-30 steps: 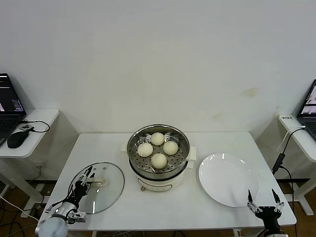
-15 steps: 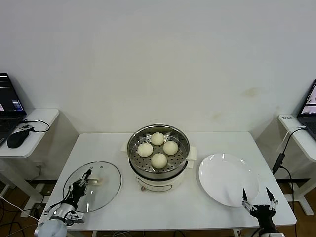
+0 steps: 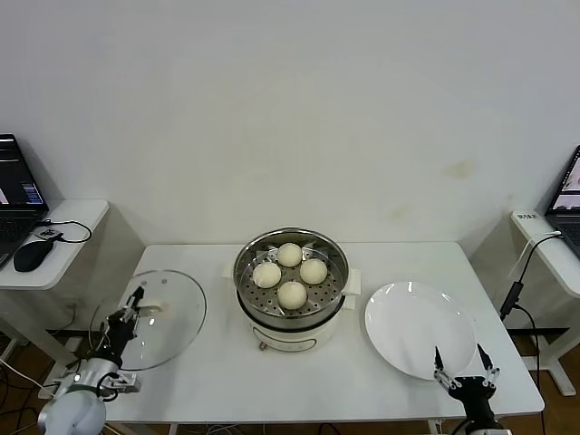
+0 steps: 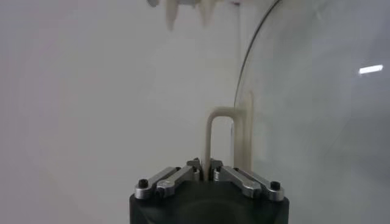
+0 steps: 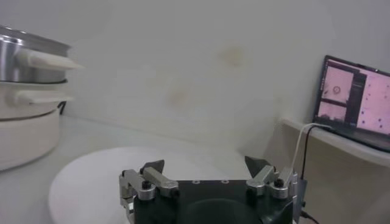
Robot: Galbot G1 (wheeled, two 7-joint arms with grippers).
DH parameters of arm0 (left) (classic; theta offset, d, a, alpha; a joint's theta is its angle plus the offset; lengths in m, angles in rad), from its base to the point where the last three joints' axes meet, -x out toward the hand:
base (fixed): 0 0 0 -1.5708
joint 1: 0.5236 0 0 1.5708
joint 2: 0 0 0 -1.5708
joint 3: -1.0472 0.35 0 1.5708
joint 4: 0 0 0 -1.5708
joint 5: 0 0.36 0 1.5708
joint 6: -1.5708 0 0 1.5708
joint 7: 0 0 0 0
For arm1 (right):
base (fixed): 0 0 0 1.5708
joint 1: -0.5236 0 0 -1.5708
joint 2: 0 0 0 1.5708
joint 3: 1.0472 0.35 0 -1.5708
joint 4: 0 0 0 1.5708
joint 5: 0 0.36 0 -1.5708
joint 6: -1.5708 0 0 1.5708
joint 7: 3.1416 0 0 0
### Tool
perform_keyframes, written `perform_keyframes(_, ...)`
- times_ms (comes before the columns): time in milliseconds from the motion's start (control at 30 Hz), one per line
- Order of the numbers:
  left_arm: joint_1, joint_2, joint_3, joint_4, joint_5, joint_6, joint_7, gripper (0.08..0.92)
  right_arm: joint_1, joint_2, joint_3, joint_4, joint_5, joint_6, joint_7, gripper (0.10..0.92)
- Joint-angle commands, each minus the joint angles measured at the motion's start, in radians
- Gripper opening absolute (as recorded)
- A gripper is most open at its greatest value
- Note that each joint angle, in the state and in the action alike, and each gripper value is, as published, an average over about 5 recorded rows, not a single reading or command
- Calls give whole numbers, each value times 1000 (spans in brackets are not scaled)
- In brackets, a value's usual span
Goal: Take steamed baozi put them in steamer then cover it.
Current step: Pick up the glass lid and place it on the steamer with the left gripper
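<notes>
Several cream-white steamed baozi (image 3: 292, 294) lie in the shiny steel steamer (image 3: 248, 261) on its cream pot base at the table's middle. My left gripper (image 3: 136, 304) is shut on the cream handle (image 4: 220, 135) of the clear glass cover (image 3: 172, 313) and holds it lifted and tilted at the table's left edge. In the left wrist view the jaws pinch the thin handle loop, with the glass cover (image 4: 317, 103) beside it. My right gripper (image 3: 458, 364) is open and empty at the front right, just below the white plate (image 3: 417, 326).
The steamer's side (image 5: 27, 103) and the white plate (image 5: 103, 176) show in the right wrist view. Side desks with laptops (image 3: 14, 186) stand left and right of the table. A black mouse (image 3: 32, 256) lies on the left desk.
My left gripper has lifted the cover off the table and carried it up and to the left, tilting it. My right gripper has drifted slightly left and stays open.
</notes>
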State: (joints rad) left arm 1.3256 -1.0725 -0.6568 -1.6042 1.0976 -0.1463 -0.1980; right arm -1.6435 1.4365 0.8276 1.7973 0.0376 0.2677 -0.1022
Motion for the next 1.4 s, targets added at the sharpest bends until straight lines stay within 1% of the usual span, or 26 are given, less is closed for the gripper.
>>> perform_keyframes(33,33,94,9,-326,-110,180,162,149,-17,2,-17,27,-18,-5,2,823)
perform_keyframes(200,-11,147,94,-415,-197,280,236,149,-12,19,-22,24,-60,1,21,823)
perform_keyframes(333,-77,164,201,-456,-215,360,269,149,-13,41,-28,23,-108,9,38,823)
perform_keyframes(433,-143,163,315,-455,-215,416,284,149,-14,54,-34,22,-132,15,44,823)
perform_keyframes(567,-251,145,466,-412,-189,462,299,149,-7,83,-31,13,-173,29,67,823)
perform_keyframes(767,-418,82,625,-374,-140,538,357,149,7,137,-38,0,-269,46,128,823)
perform_keyframes(900,-488,23,693,-346,-101,582,396,149,12,142,-57,-8,-297,47,151,823)
perform_keyframes(1133,-538,-72,766,-297,-10,626,455,149,6,143,-60,-14,-309,47,164,823)
perform_keyframes(1400,-553,-195,805,-207,98,639,478,149,-3,142,-69,-7,-315,53,160,823)
